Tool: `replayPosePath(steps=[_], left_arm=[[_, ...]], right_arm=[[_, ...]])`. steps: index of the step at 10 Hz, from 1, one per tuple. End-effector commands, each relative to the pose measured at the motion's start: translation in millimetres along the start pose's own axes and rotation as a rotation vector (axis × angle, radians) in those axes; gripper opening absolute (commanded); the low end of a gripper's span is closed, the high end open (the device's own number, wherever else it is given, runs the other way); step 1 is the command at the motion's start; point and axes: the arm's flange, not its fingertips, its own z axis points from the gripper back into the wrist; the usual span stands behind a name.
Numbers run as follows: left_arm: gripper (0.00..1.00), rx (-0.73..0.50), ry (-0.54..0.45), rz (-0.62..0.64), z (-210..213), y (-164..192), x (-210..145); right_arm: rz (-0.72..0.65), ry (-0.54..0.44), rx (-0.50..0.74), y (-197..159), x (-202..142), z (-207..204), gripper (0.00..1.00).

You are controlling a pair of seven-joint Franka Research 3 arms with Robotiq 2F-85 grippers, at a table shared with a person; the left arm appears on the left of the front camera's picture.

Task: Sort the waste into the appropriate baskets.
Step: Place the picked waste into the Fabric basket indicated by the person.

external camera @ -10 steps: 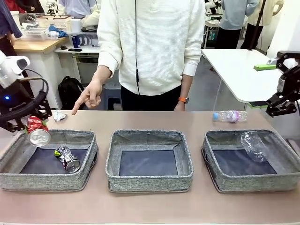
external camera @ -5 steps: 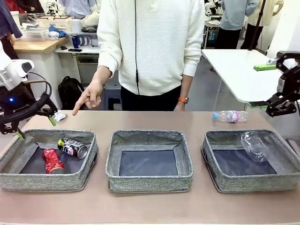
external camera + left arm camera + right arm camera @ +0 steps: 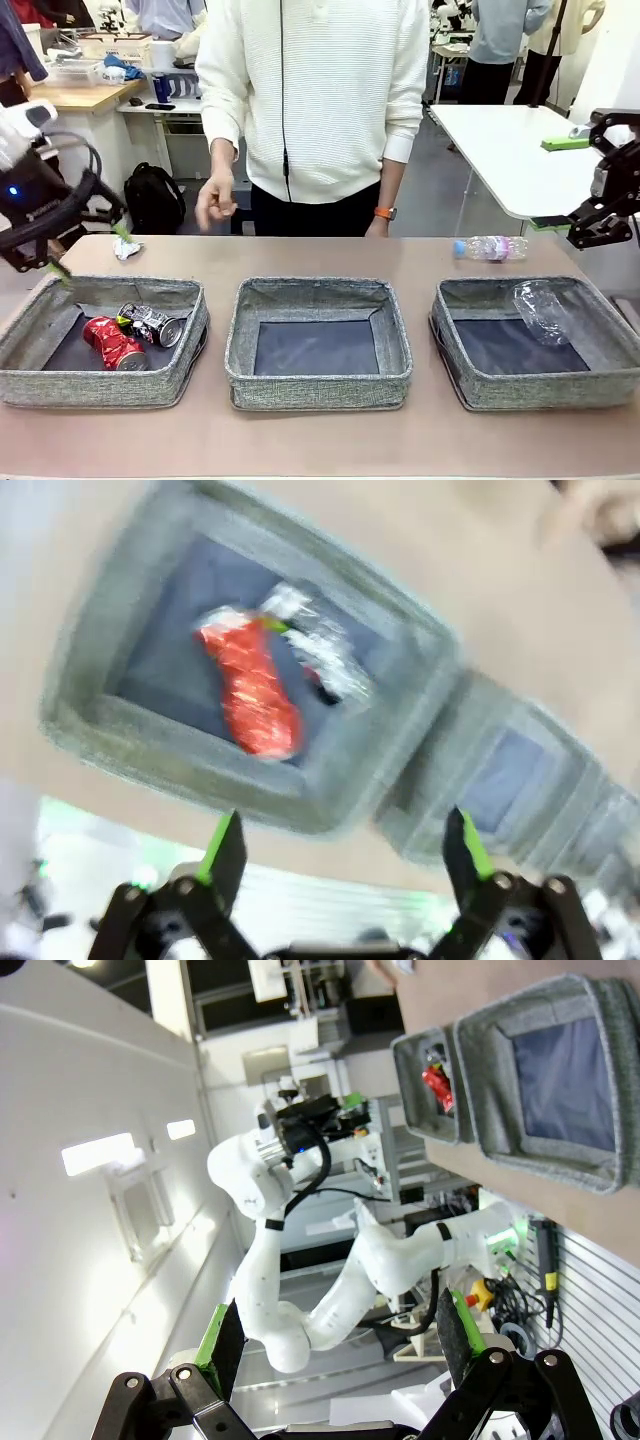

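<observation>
Left gripper [image 3: 90, 250] hangs wide open and empty above the far-left corner of the left basket [image 3: 100, 388].
On that basket's floor the red can [image 3: 108, 343] and dark can [image 3: 150, 323] lie side by side. The white paper wad [image 3: 125, 247], on the table just beyond the far wall, looks like the nearest next pick: drop straight over it, jaws straddling, clear of the soft wall. Right gripper [image 3: 340, 1322], also spread wide, waits near the loose bottle [image 3: 490, 247] at far right; 1 crumpled bottle [image 3: 540, 310] lies in the right basket [image 3: 530, 392].

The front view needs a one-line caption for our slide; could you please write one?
Open left gripper near the left basket, where the crushed red can and dark can lie.
</observation>
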Motion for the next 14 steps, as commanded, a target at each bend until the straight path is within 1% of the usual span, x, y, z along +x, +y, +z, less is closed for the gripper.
replayPosePath(steps=[1, 2, 3, 4, 5, 6, 8, 9, 10, 14], left_arm=[[1.00, -0.417, 0.326, -0.177, 36, -7, -5], [1.00, -0.636, 0.450, -0.275, 48, -8, -3], [1.00, -0.805, 0.528, -0.259, 50, 0, 7], [1.00, -0.913, 0.548, -0.211, 42, 18, 17], [1.00, -1.029, 0.564, -0.121, 36, 38, 23], [1.00, -1.078, 0.543, -0.072, 32, 59, 26], [1.00, -1.127, 0.512, 0.022, 27, 90, 23], [1.00, -1.037, 0.527, 0.066, 32, 90, 21], [1.00, -1.116, 0.492, -0.039, 32, 86, 23], [1.00, -1.116, 0.492, -0.039, 32, 86, 23]], right_arm=[[0.025, 0.000, 0.026, 2, 2, -2, 1.00], [0.025, 0.000, 0.026, 2, 2, -2, 1.00], [0.025, 0.000, 0.026, 2, 2, -2, 1.00], [0.025, 0.000, 0.026, 2, 2, -2, 1.00], [0.025, 0.000, 0.026, 2, 2, -2, 1.00], [0.025, 0.000, 0.026, 2, 2, -2, 1.00], [0.025, 0.000, 0.026, 2, 2, -2, 1.00], [0.025, 0.000, 0.026, 2, 2, -2, 1.00], [0.025, 0.000, 0.026, 2, 2, -2, 1.00], [0.025, 0.000, 0.026, 2, 2, -2, 1.00]])
